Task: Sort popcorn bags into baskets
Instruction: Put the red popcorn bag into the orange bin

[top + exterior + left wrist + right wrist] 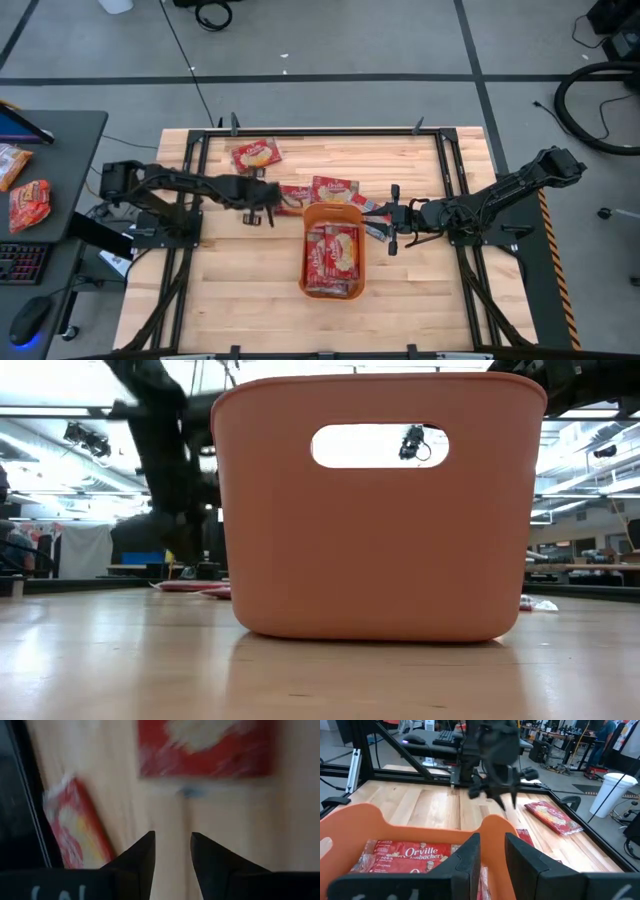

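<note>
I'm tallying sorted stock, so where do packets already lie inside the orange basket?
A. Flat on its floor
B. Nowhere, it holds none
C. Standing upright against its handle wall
A: the high view shows red popcorn bags lying flat inside the orange basket.

The top popcorn bag (412,854) inside the orange basket (365,820) has white words on its red front. They say "Orville Redenbacher's". Smaller white print sits at 9 o'clock from the name, too small to read. Some of the other bags show the name "Orville" too.
</note>
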`<control>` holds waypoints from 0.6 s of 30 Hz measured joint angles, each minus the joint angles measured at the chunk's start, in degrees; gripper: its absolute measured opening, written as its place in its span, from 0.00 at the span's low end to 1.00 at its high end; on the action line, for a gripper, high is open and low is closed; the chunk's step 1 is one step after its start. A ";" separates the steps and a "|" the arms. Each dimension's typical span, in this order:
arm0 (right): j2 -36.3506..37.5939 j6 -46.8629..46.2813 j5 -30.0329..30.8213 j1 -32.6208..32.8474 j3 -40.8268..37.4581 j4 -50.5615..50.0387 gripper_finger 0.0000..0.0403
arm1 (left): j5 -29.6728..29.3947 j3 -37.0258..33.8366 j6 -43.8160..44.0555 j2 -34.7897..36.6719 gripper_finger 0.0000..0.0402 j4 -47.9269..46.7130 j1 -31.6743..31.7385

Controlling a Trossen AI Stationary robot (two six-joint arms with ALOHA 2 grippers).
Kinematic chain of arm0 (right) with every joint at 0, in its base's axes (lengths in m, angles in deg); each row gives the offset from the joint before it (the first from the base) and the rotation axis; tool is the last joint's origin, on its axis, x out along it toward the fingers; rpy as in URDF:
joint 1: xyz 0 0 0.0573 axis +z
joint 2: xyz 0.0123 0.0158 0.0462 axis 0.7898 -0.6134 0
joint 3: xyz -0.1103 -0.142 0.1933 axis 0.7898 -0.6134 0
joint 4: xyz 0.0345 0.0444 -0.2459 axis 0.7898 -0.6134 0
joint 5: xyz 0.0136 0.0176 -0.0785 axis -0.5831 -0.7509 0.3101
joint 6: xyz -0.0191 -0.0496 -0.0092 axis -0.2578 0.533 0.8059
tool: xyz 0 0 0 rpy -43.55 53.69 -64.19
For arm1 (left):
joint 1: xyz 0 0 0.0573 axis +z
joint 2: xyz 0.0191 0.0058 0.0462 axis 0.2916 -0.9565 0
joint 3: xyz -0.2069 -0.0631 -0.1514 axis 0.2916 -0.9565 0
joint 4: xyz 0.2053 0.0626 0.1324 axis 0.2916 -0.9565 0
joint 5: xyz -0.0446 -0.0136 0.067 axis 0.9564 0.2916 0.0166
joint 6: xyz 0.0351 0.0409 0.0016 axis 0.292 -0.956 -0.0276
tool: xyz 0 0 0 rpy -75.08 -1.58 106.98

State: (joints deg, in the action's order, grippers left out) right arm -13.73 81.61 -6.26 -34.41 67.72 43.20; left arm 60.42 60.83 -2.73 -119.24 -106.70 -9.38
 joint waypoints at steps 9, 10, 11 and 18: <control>0.00 -0.12 0.00 0.02 0.00 -0.04 0.23 | -1.45 -7.78 -3.95 0.30 0.44 13.73 14.37; -0.02 -0.17 0.00 0.04 0.00 -0.04 0.23 | -1.61 -8.11 -4.58 0.30 0.47 14.89 15.45; -0.01 -0.19 0.00 0.04 0.00 -0.02 0.23 | -2.16 -8.42 -5.34 0.30 0.50 15.95 16.44; 0.00 -0.65 -0.32 0.07 0.00 -0.04 0.23 | -3.27 -8.71 -7.71 0.28 0.58 17.18 21.94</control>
State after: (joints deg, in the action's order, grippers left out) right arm -13.73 80.96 -6.58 -34.34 67.72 43.16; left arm 57.15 52.13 -10.44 -118.95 -89.52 12.55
